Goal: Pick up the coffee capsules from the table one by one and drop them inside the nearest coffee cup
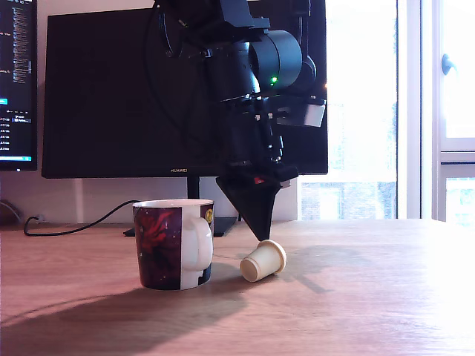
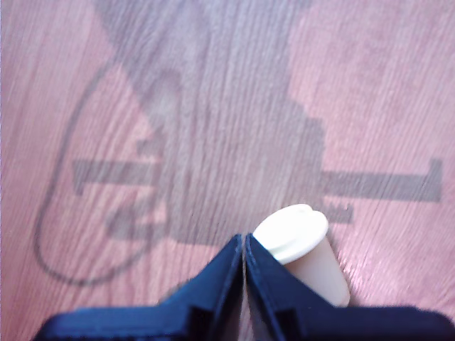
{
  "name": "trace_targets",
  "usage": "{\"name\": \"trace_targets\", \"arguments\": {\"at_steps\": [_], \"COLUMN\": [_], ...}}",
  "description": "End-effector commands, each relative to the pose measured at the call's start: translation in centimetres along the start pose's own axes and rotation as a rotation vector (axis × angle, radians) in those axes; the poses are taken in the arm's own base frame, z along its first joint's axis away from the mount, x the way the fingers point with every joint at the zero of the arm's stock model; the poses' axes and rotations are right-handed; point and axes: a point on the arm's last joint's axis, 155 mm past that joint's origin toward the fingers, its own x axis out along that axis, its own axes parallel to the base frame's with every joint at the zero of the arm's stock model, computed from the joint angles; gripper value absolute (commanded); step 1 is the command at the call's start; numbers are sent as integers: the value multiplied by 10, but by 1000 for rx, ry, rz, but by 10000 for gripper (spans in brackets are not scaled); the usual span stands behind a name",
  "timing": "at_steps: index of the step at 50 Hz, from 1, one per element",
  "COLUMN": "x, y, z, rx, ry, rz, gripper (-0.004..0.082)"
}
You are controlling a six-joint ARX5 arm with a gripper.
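Capsule (image 2: pixel 302 249) lies beside closed pincer (image 2: pixel 244 245).

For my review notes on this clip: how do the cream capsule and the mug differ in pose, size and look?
The cream capsule lies tipped on its side; the mug stands upright. The capsule is far smaller than the mug. The capsule is plain cream; the mug carries a dark red-and-black print. Both rest on the wooden table, close together.

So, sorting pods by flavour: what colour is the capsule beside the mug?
Cream-white capsule, clearest in the exterior view.
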Motion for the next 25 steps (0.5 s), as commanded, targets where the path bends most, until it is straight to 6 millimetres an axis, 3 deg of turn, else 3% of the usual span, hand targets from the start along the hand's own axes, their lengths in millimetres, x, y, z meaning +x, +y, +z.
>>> {"name": "trace_targets", "arguments": {"at_steps": [1, 15, 25], "x": [16, 16, 31], "y": [-9, -16, -21], "z": [-7, -9, -21], "rx": [15, 13, 10], "ry": [35, 45, 95], "rz": [-26, -43, -61], "gripper": [-21, -21, -21]}}
